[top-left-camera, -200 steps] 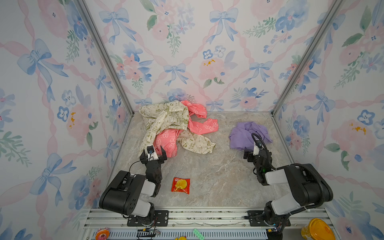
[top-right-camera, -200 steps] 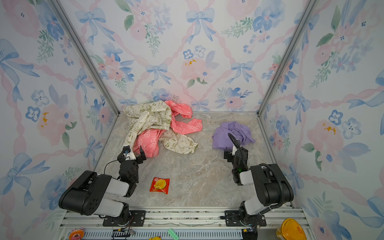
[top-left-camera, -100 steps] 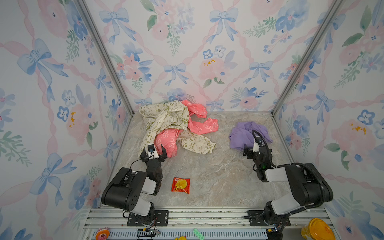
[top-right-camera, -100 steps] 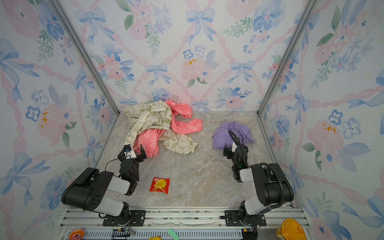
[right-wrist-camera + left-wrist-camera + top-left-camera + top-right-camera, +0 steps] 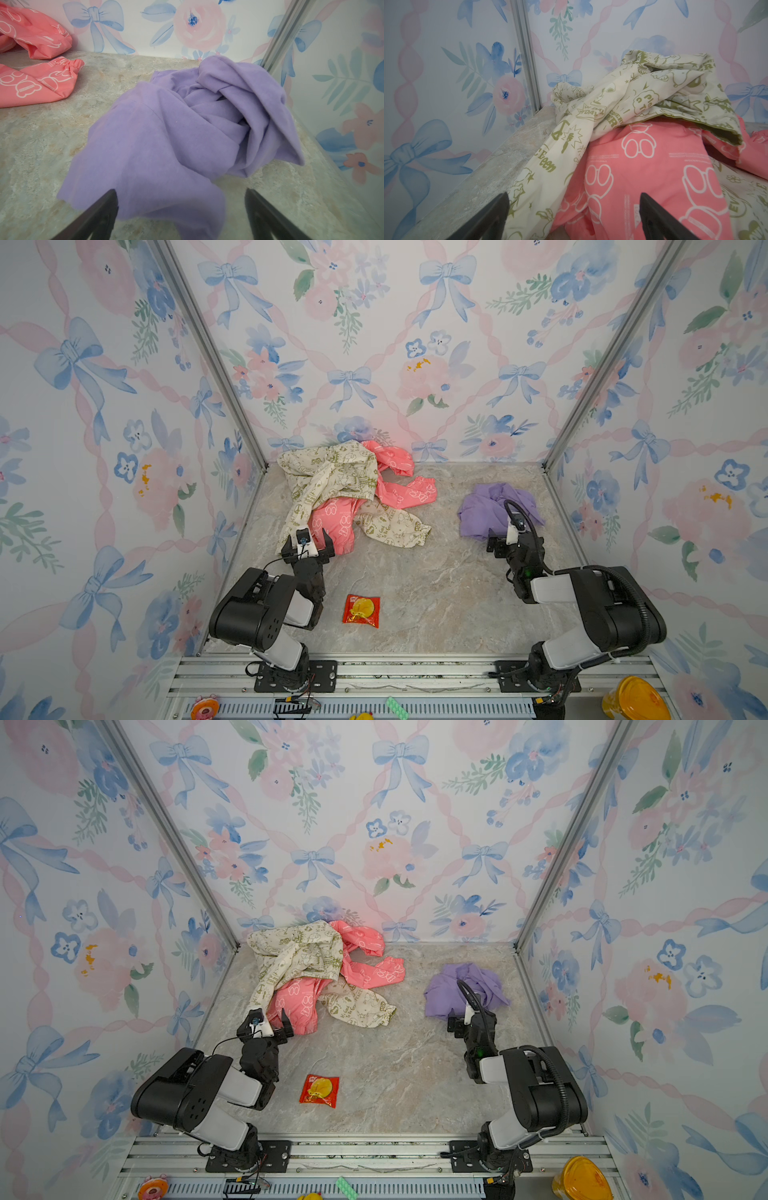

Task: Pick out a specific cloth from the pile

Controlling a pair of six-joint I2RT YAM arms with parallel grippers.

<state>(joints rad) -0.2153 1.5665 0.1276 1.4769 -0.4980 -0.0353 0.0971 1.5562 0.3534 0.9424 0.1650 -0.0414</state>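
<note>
**The purple cloth (image 5: 482, 510) lies apart from the pile (image 5: 332, 489)**

On the far left of the table (image 5: 436, 593), the pile is a cream cloth (image 5: 324, 472) with green print draped over a pink cloth (image 5: 332, 518) with white outlines. The left pincer (image 5: 306, 542) sits at the pile's near edge, spread wide and holding nothing. In the left wrist view its dark fingers (image 5: 492, 218) frame the pink fabric. A red packet (image 5: 361, 610) lies nearer, between the two arms. To the right, well apart from the pile and near the right wall, the purple cloth lies crumpled alone. The right pincer (image 5: 180, 193) is at its near edge, also spread wide. The cloth's near flap shows between the fingers, but whether they touch it cannot be told.
</note>
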